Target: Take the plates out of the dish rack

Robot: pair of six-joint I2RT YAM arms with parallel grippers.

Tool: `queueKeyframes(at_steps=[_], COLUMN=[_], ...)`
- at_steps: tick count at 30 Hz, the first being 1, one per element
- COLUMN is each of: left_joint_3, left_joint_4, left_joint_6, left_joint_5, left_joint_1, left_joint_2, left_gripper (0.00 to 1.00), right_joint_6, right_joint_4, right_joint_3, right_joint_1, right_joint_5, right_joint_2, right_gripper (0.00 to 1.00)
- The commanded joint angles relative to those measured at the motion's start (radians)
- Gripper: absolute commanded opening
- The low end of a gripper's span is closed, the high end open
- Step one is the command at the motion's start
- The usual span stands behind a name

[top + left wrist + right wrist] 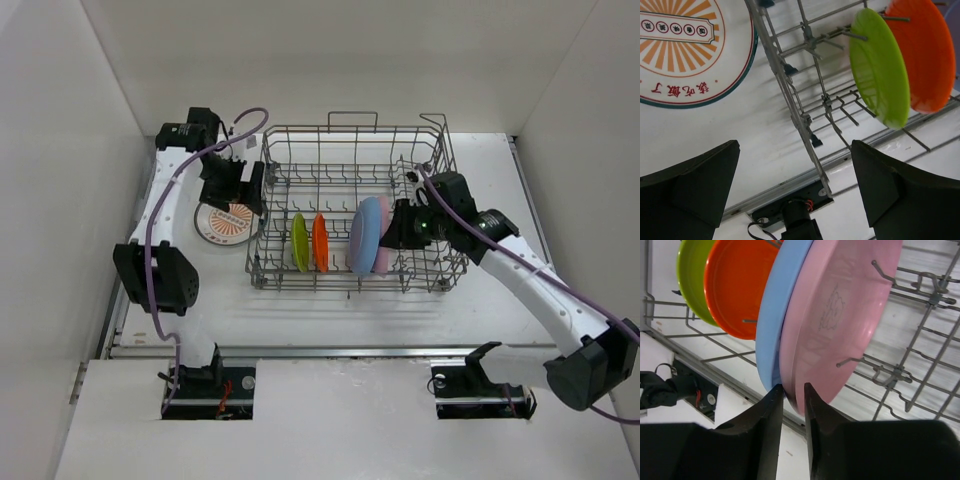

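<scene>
Now R tool grips rim of pink plate, blue plate just beside; L tool spread, empty. Next: lift clear of rack.

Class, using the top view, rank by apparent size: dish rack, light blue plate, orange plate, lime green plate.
1. dish rack
2. light blue plate
3. orange plate and lime green plate: look alike, unranked.

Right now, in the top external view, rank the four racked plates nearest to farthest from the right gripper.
1. The pink plate, at the right gripper.
2. The light blue plate, just left of it.
3. The orange plate, mid-rack.
4. The lime green plate, leftmost.
</scene>
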Motion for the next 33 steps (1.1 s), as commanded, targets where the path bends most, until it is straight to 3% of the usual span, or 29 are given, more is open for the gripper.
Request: queueKeyframes(at_steps=[1, 4, 7, 10, 14, 15, 20, 24, 33], left_joint_3=[0.04, 0.102, 0.111, 0.102, 0.102, 0.102, 0.112, 0.122, 0.156], left_joint_4=[0.054, 0.027, 0.036, 0.036, 0.022, 0.022, 0.022, 0.022, -0.001], left_joint_6=[-0.063, -0.085, -0.094, -0.094, -0.094, -0.094, -0.108, -0.12, -0.131], left_joint_5=[-0.025, 0.025, 0.025, 0.025, 0.035, 0.035, 0.025, 0.025, 0.016], left_joint_1=[0.009, 0.009, -0.003, -0.029, -0.042, -0.042, -0.042, -0.042, -0.042], left_joint_2=[0.106, 0.194, 0.205, 0.214, 0.266, 0.276, 0.276, 0.276, 0.303], left_gripper=[0.93, 0.9, 0.86, 0.79, 0.56, 0.38, 0.02, 0.0, 0.0], right_joint_6=[0.009, 0.0, -0.001, -0.01, -0.05, -0.063, -0.073, -0.073, -0.063], right_joint_4=[0.098, 0.108, 0.093, 0.042, -0.056, -0.076, -0.179, -0.179, -0.17], right_joint_3=[-0.002, 0.012, 0.059, 0.16, 0.356, 0.392, 0.582, 0.685, 0.778], right_joint_1=[0.007, 0.007, 0.007, 0.007, 0.007, 0.007, -0.003, -0.012, -0.022], right_joint_5=[0.051, 0.03, 0.03, 0.086, 0.227, 0.267, 0.424, 0.521, 0.568], right_joint_2=[0.039, 0.053, 0.053, 0.041, 0.079, 0.091, 0.16, 0.171, 0.203], right_gripper=[0.27, 0.2, 0.0, 0.0, 0.0, 0.0, 0.0, 0.0, 0.0])
